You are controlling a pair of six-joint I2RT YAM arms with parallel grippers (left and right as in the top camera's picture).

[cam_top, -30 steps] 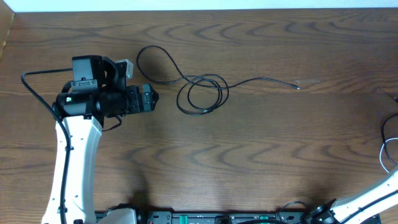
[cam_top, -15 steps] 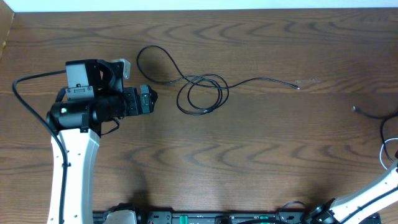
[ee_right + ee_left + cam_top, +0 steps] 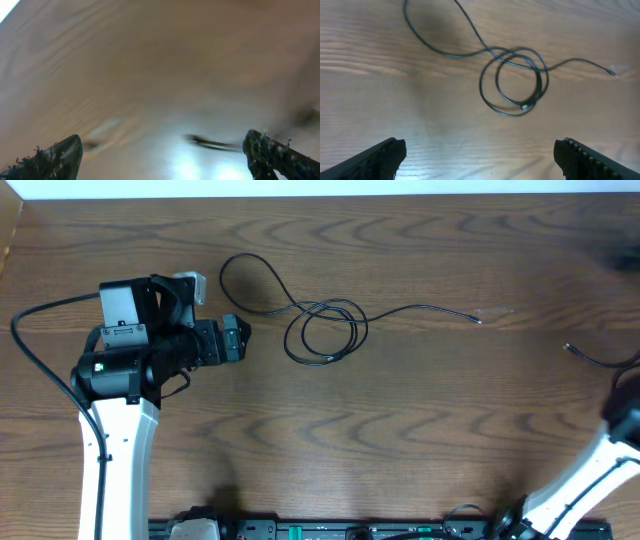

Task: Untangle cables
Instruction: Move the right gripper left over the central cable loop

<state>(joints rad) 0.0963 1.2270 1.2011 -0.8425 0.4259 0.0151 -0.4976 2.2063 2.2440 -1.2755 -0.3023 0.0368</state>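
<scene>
A thin black cable lies on the wooden table in a loose coil, with a wide loop trailing left and a tail ending at the right. The left wrist view shows the same coil ahead of my left gripper. That gripper is open and empty, just left of the coil and apart from it. Another thin dark cord end lies at the far right. My right gripper is open, with a blurred dark cord streak on the table between its fingers.
The right arm shows blurred at the right table edge. The left arm's thick black wire arcs out to the left. The table's far edge meets a white wall.
The right gripper went from shut to open, and a thin cord end appeared at the far right. The right arm rose into view. My left arm drifted slightly left.
</scene>
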